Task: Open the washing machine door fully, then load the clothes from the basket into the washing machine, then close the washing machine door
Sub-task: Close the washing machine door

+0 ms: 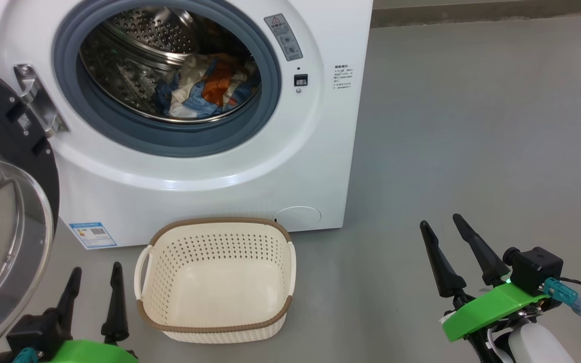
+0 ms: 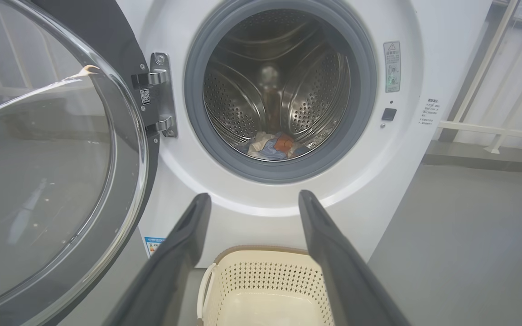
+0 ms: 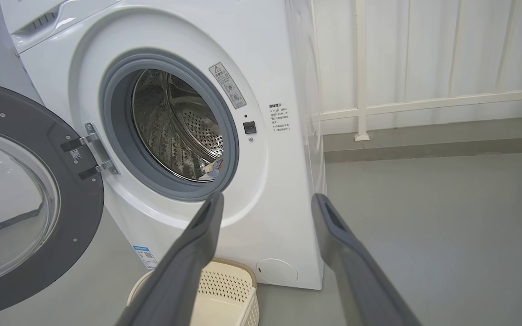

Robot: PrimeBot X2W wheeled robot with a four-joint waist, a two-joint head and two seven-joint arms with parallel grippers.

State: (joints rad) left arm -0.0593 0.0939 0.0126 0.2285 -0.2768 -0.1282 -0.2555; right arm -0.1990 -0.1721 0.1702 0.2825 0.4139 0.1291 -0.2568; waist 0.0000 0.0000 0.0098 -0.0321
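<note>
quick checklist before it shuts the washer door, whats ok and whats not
1. Basket emptied: ok, nothing inside.
2. Clothes all in the drum, none over the grey rubber ring: ok.
3. Left end effector open and empty: ok.
4. Right end effector open and empty: ok.
5. Washing machine door can swing past the basket without hitting it: cannot tell.
6. An end effector on the door for the push: not ok, neither touches it.
</note>
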